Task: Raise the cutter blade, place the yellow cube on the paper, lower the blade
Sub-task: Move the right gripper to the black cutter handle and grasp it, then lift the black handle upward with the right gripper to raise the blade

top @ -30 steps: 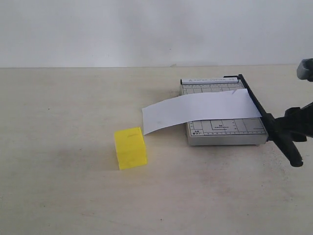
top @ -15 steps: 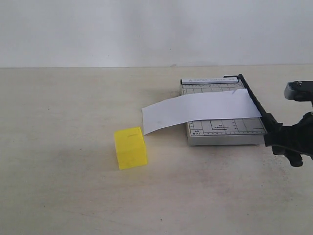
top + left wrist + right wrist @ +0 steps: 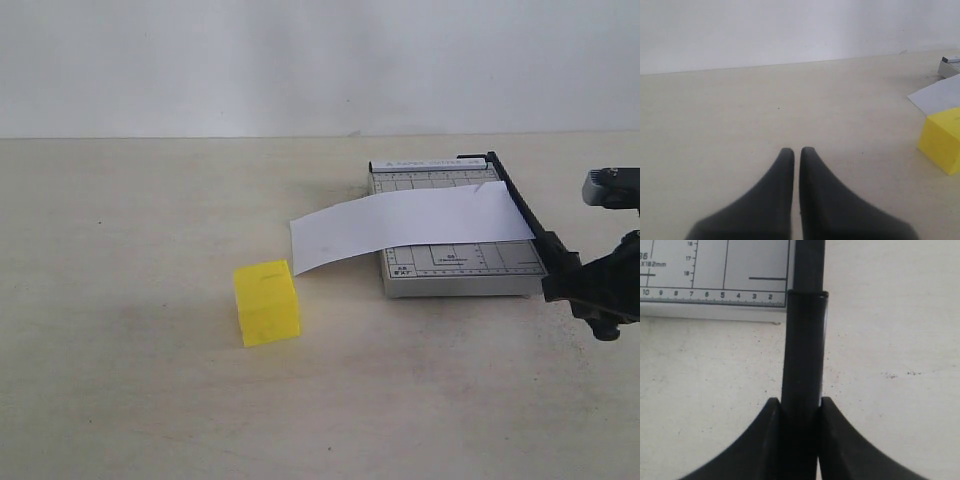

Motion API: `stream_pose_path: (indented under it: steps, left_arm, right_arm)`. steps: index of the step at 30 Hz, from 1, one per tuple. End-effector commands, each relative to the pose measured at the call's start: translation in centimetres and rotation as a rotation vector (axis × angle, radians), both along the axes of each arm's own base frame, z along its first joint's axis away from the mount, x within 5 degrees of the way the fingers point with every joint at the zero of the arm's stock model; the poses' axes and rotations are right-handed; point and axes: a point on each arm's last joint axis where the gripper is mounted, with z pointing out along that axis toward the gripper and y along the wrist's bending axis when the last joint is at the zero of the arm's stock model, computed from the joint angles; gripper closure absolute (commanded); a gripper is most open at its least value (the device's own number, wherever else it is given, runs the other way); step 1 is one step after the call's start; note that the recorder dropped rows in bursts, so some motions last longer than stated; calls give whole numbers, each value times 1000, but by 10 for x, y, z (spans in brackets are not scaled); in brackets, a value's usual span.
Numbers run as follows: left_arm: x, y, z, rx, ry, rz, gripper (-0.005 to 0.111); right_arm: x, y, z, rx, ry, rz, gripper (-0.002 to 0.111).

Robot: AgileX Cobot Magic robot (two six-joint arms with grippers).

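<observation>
Lowered since a second ago, the right tool [image 3: 800,402] clamps the cutter blade [image 3: 806,340] by its handle; the left tool [image 3: 796,151] is pressed together.

1. The cutter blade [image 3: 521,207], a long thin black arm ending in a thick rounded black handle, is lying flat along the right edge of the grey gridded cutter base [image 3: 455,268]. Its handle is sticking out past the base's near edge, where the right gripper [image 3: 801,410] is clamping it from both sides.
2. The paper [image 3: 410,228], a plain white strip, is lying across the base. Its right end is reaching the blade and its left end is overhanging the base above the table [image 3: 130,250].
3. The yellow cube [image 3: 267,302], bright and plain-faced, is sitting upright on the table, near the paper's free left end but apart from it.
</observation>
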Motion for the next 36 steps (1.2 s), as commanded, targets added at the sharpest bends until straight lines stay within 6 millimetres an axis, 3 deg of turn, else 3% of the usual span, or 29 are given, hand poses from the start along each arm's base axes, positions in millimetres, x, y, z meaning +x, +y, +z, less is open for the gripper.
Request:
stream_pose_path:
  steps: [1, 14, 21, 28, 34, 36]
  left_arm:
    - [0, 0, 1, -2, -11, -6, 102]
    - [0, 0, 1, -2, -11, -6, 102]
    - [0, 0, 1, -2, -11, -6, 102]
    - [0, 0, 1, -2, -11, -6, 102]
    - [0, 0, 1, -2, -11, -6, 102]
    - [0, 0, 1, -2, -11, -6, 102]
  right_arm:
    - [-3, 2, 11, 14, -18, 10, 109]
    - [-16, -2, 76, 10, -334, -34, 109]
    - [-22, -5, 98, 5, -470, -68, 109]
    - [-9, -5, 134, 6, -588, -66, 109]
    - [-9, -4, 135, 9, -577, -56, 109]
    - [-10, -3, 134, 15, -555, -45, 104]
